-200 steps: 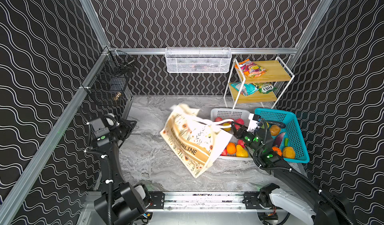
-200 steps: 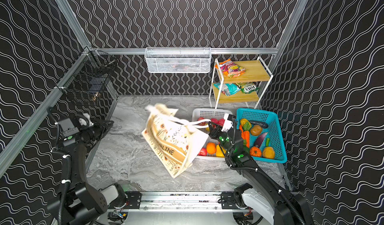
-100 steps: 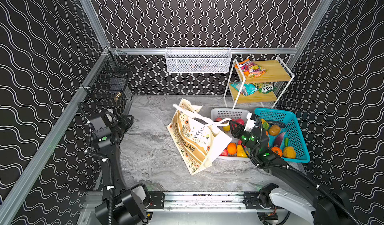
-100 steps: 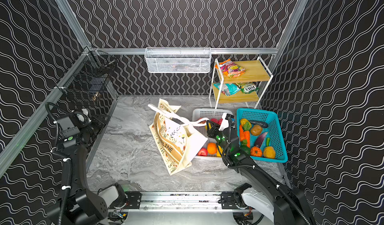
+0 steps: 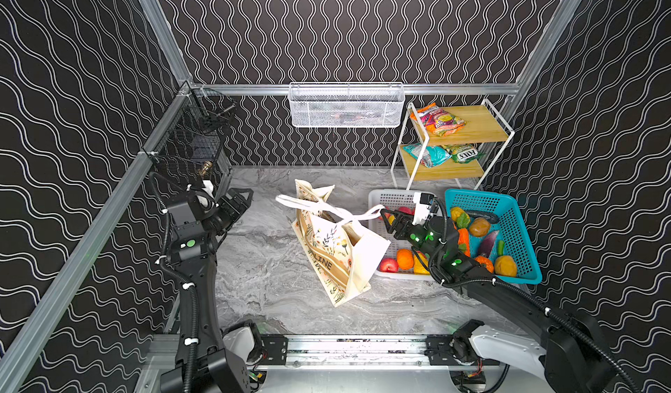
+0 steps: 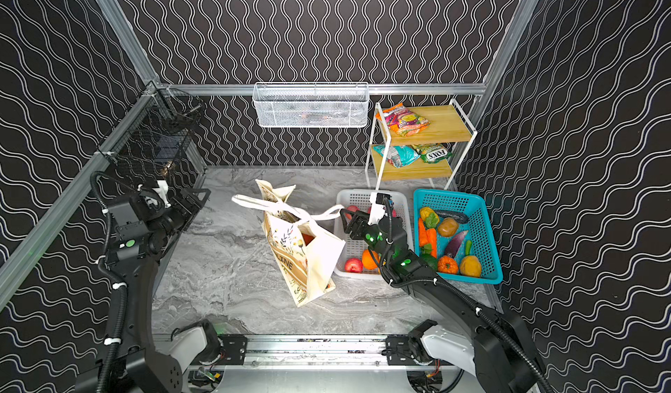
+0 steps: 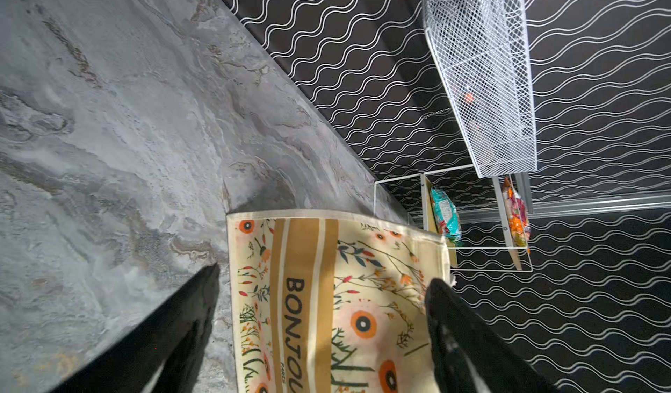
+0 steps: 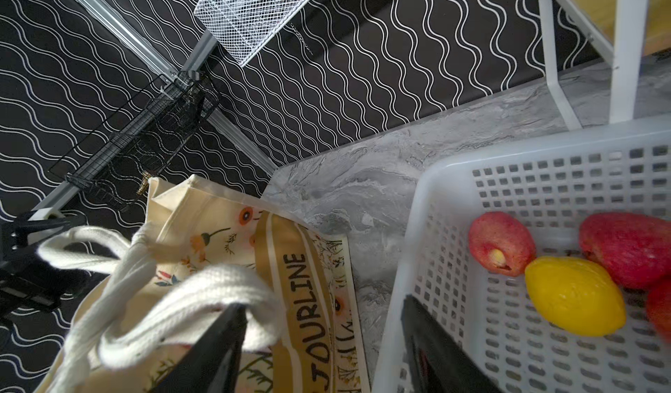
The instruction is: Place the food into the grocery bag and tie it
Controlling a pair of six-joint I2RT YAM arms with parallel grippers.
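In both top views the grocery bag (image 5: 341, 253) stands slumped on the tabletop (image 5: 261, 264) at mid-frame, against the white basket (image 5: 392, 197) to its right, where an orange (image 5: 404, 259) lies. The right jaws stand apart, the bag's white strap (image 8: 203, 287) draped over one finger (image 8: 214, 351). The left jaws, centre-left, gape empty, well apart from the bag.

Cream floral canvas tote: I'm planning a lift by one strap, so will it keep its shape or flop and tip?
Likely floppy: the cream floral canvas tote stands creased and slumped. Its white woven straps hang limp, so a one-strap lift would probably tilt it.
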